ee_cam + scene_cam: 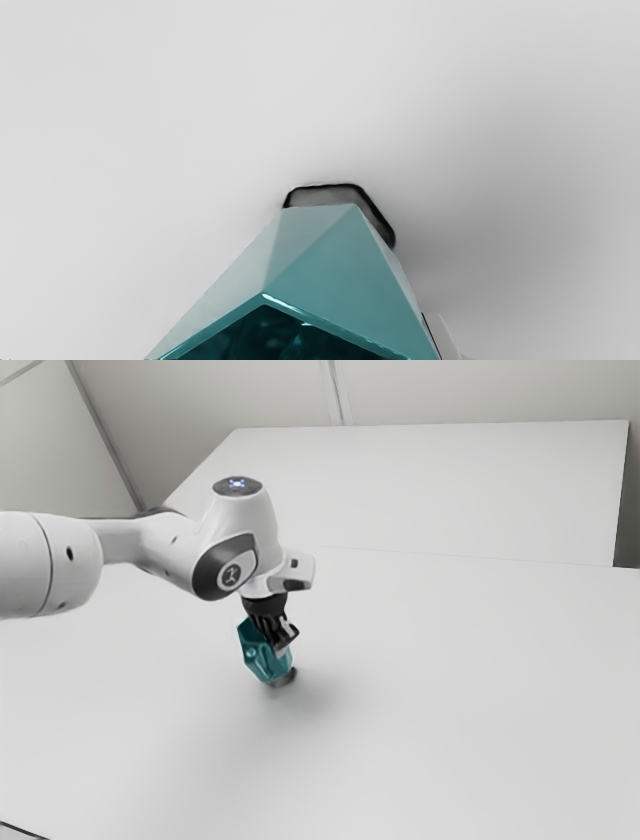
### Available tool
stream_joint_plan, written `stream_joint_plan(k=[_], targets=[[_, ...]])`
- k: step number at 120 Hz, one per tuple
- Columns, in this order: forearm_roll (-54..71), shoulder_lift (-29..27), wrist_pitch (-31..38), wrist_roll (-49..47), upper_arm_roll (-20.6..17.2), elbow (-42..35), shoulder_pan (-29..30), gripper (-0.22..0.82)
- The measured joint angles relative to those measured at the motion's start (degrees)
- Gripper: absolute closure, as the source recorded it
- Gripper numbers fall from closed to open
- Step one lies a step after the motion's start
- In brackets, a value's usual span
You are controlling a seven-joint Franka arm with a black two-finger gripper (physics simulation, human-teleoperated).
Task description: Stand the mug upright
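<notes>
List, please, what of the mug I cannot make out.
- Mug's rim: wrist view, partly cut off by the bottom edge.
- Its inside: wrist view, dark and cut off.
- Its far side: exterior view, hidden by its near side.
- Part beside the gripper: exterior view, covered by it.

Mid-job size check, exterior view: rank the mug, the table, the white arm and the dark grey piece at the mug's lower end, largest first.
1. Table
2. White arm
3. Mug, partly hidden by the gripper
4. Dark grey piece
</notes>
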Motion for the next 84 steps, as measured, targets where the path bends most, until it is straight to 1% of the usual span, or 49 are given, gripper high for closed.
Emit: stream_joint_plan(k=[72,84], targets=[[-0.73,1.85,2.83,-3.54,0.02,-1.14,0.83,0.78],[-1.17,1.91,2.94,-3.75,0.01,-1.26,0.84,0.71]])
